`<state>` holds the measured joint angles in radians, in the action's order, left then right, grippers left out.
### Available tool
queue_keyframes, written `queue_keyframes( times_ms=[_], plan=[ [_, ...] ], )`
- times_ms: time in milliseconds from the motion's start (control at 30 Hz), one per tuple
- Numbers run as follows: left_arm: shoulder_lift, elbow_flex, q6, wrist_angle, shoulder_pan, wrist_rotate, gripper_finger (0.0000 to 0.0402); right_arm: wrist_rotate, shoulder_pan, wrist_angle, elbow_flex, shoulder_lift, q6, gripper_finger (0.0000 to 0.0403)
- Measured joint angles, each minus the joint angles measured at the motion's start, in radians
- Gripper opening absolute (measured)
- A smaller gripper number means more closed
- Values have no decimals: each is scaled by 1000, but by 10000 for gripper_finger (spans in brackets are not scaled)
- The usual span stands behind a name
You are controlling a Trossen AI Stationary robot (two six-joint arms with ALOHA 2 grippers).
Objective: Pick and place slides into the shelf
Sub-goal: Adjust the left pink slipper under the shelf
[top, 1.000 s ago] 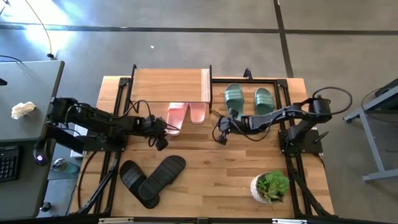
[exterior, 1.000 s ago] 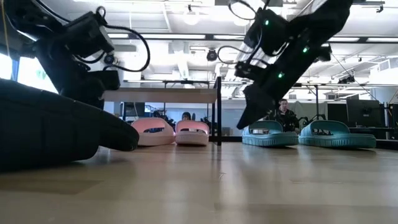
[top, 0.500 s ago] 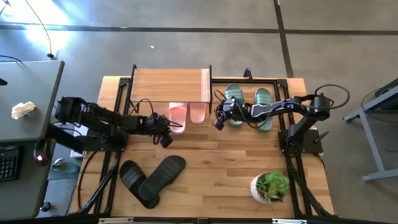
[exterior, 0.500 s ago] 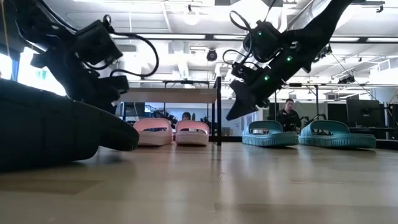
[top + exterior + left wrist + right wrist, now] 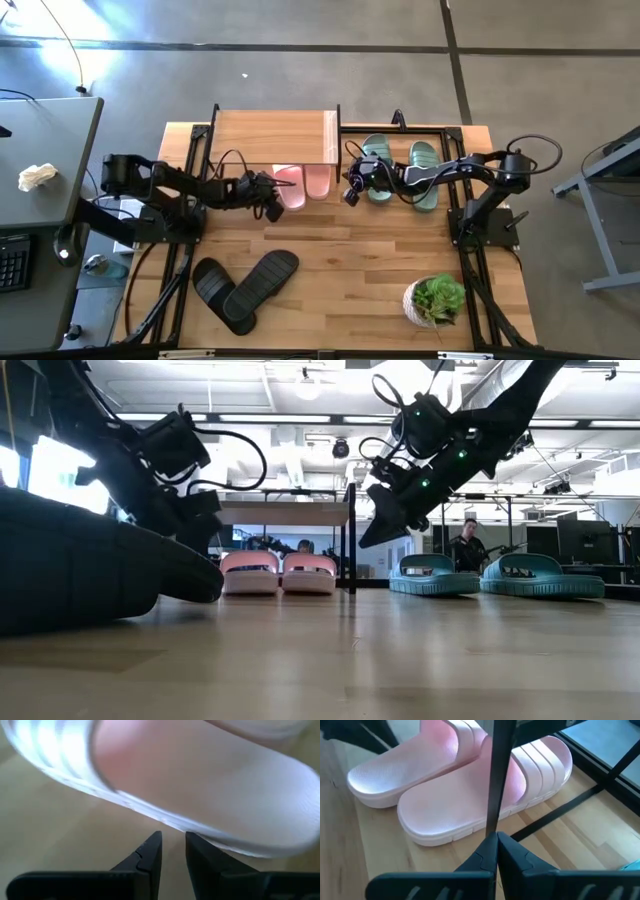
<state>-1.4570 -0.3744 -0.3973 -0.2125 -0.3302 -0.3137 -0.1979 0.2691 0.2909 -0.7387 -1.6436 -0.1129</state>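
Your left tool (image 5: 268,199) sits at the heel of the pale pink ribbed slide sandals (image 5: 302,180), its fingers (image 5: 150,862) nearly closed with a narrow gap, grasping nothing. The pink pair lies side by side under the light wooden plank shelf with the thin black frame (image 5: 272,137). Your right tool (image 5: 350,188) hovers clenched and empty beside the shelf's black post, near the sage green slide sandals (image 5: 400,163) on the wooden tabletop (image 5: 340,270). The black slide sandals (image 5: 243,285) lie near the front edge.
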Motion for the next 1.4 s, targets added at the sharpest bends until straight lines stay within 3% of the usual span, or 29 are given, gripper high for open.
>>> queue_keyframes(
  times_ms=[200, 700, 1133, 1400],
  plan=[
    [-1, 0, 0, -6, -43, -75, 74, 0, 0, 3, 0, 0, -1, 0],
    [-1, 0, 68, -85, -69, -145, 74, 12, 0, 29, 0, 0, 9, 0],
    [-2, -5, 103, -140, -71, -176, 74, 24, 0, 31, 0, 0, 9, 0],
    [-2, -73, 131, -83, -70, -123, 74, 51, -1, 32, 0, 0, 9, 0]
  ],
)
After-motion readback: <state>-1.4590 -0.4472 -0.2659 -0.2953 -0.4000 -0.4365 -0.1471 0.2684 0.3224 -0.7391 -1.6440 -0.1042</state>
